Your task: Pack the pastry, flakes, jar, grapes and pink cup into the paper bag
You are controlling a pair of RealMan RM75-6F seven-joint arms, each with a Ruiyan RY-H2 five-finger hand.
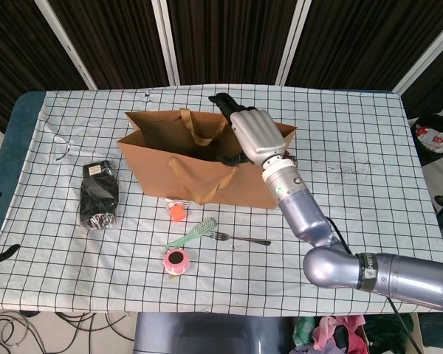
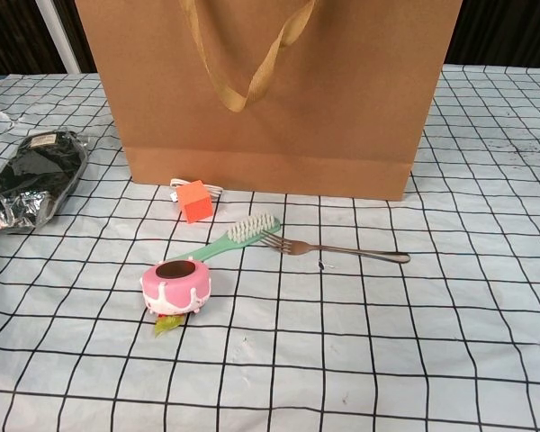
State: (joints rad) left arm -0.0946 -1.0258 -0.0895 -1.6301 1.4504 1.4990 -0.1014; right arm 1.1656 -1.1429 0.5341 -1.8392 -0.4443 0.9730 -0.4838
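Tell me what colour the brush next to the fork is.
Mint green with pale bristles; the brush shows best in the chest view.
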